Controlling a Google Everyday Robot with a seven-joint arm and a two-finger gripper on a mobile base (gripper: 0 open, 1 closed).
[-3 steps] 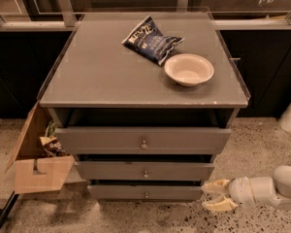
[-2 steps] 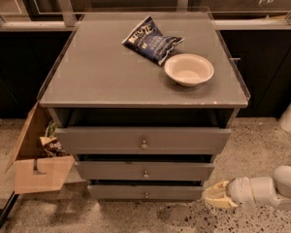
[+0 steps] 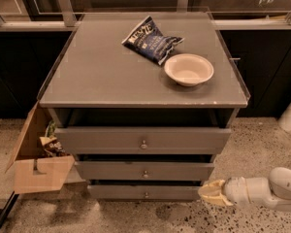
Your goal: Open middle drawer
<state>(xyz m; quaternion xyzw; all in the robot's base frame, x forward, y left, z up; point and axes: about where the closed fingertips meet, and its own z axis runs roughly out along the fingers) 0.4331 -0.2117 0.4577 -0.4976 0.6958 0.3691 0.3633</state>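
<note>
Over speckled floor (image 3: pixel 262 144), end effector (image 3: pixel 214 193) hangs low beside grey cabinet (image 3: pixel 111 72)

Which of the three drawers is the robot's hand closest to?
The bottom drawer, the shortest-fronted one; the gripper sits just off its right end.

My gripper (image 3: pixel 209 193) hangs low over the speckled floor (image 3: pixel 174 217), just beside the right end of the bottom drawer (image 3: pixel 116 193) and below the right corner of the middle drawer (image 3: pixel 111 171). My white arm (image 3: pixel 266 191) reaches in from the right. The middle drawer's small round knob (image 3: pixel 145 174) sits well to my gripper's left. A dark gap shows above each of the three grey fronts. On the cabinet top (image 3: pixel 97 72) a blue chip bag (image 3: pixel 153 40) lies touching a cream bowl (image 3: pixel 188 69). An open cardboard box (image 3: pixel 39 164) leans at the cabinet's left side.
</note>
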